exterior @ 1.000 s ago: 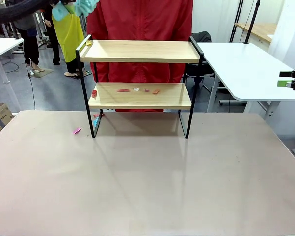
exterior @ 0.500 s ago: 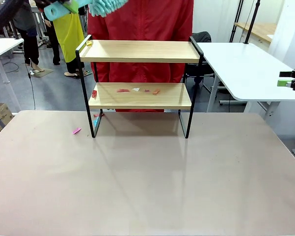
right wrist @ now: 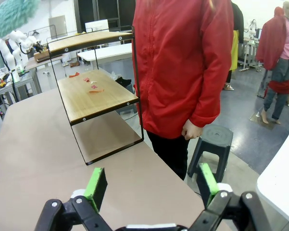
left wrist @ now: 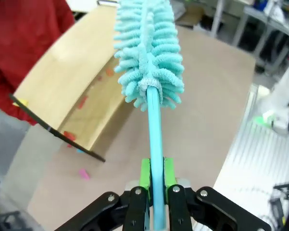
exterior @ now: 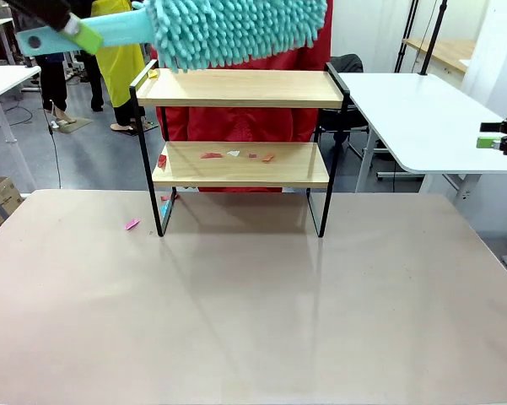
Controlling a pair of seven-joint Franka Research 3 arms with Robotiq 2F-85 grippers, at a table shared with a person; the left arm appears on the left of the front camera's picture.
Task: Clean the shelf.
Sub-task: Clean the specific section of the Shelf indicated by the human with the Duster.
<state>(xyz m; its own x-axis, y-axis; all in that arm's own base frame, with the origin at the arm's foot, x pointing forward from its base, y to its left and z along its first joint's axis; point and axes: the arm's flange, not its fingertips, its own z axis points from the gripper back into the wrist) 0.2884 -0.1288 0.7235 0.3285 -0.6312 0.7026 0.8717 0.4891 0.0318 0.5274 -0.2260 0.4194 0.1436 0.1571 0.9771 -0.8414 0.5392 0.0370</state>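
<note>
The shelf (exterior: 253, 87) stands at the far edge of the desk (exterior: 253, 321), a little left of its middle, with a person in a red jacket (exterior: 261, 126) just behind it. Its top board carries one small yellow scrap (exterior: 153, 73) at the left end. The lower board holds a scatter of red, orange and white paper scraps (exterior: 236, 154) towards its left and middle. A pink scrap (exterior: 132, 224) lies on the desk just left of the shelf's front left leg.

The left tool (left wrist: 155, 174) is closed on the handle of a teal duster (left wrist: 149, 53), whose fluffy head is held up in front of and above the shelf. The right tool (right wrist: 152, 185) is spread wide with nothing between its pads, off the desk's right edge.
</note>
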